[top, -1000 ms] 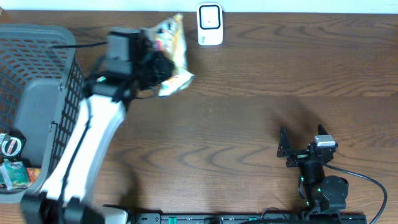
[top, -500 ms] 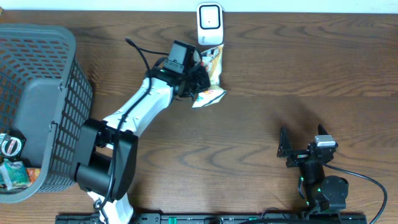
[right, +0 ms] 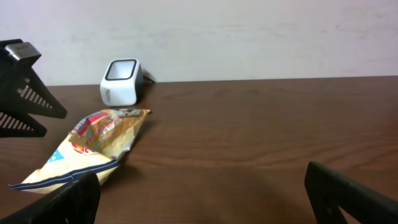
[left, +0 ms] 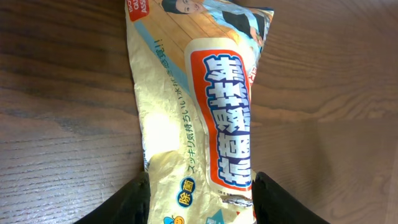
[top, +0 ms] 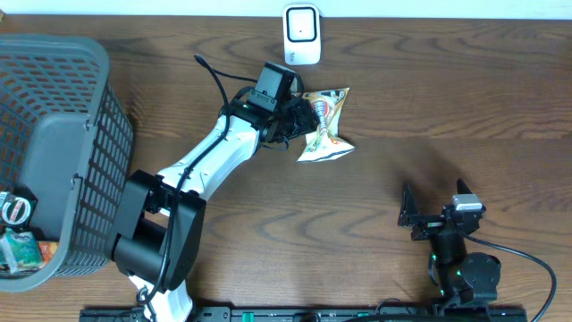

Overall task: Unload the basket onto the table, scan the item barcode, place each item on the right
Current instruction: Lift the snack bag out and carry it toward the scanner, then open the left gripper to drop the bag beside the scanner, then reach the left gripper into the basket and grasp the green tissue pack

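Overhead: the left arm [top: 192, 165] runs from the lower left up toward the centre of the wooden table [top: 429, 98]. The left gripper [top: 299, 123] sits at the left edge of the snack packet [top: 325, 128], which lies on the table just below and right of the white scanner [top: 302, 34] at the top centre, clear of it. The left jaws stand part open. A grey mesh basket [top: 85, 134] fills the left side, with a few small packaged goods [top: 16, 231] in its lower corner. The right gripper [top: 433, 213] sits in the lower right, well apart from the packet, its fingers spread and empty.

Left wrist: the packet runs up the middle of the frame, flat on the wood and printed side up, with an orange label and large characters. The two dark fingertips [left: 138, 200] show at the bottom edge, spread to either side of the packet's near end. They do not touch its edges.

Right wrist: the right gripper's fingers stand wide apart in the bottom corners, nothing between them. The packet lies at the left, the scanner behind it near the wall [right: 249, 31].
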Controlling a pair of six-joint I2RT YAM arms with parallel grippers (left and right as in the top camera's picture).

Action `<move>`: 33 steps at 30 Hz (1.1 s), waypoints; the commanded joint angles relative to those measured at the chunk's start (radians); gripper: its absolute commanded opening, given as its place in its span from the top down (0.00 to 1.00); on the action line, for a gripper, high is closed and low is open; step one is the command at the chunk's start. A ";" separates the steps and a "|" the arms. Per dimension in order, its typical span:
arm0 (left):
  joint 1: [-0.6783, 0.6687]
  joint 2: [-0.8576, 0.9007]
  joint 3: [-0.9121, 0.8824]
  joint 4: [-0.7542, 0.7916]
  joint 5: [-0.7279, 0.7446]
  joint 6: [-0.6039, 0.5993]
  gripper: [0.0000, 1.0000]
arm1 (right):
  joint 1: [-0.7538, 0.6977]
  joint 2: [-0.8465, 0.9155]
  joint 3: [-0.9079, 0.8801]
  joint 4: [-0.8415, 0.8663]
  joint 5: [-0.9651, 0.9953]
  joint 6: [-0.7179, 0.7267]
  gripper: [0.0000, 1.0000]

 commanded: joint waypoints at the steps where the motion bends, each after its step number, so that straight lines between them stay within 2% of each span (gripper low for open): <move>1: 0.012 -0.046 0.037 -0.006 -0.009 0.002 0.48 | -0.005 -0.004 -0.001 -0.003 0.000 0.013 0.01; 9: 0.084 -0.261 0.055 -0.081 -0.024 0.127 0.47 | -0.005 -0.004 -0.001 -0.004 0.000 0.013 0.01; 12: 0.128 -0.369 0.056 -0.158 -0.114 0.161 0.45 | -0.005 -0.004 -0.001 -0.004 0.000 0.013 0.01; 16: 0.207 -0.522 0.056 -0.261 -0.315 0.214 0.38 | -0.005 -0.004 -0.001 -0.003 0.000 0.013 0.01; 20: 0.325 -0.665 0.056 -0.317 -0.543 0.220 0.32 | -0.005 -0.004 -0.001 -0.003 -0.001 0.013 0.01; 25: 0.519 -0.787 0.056 -0.343 -0.715 0.220 0.29 | -0.005 -0.004 -0.001 -0.003 0.000 0.013 0.01; 33: 0.851 -0.817 0.056 -0.373 -0.751 0.303 0.29 | -0.005 -0.003 -0.001 -0.003 0.000 0.013 0.01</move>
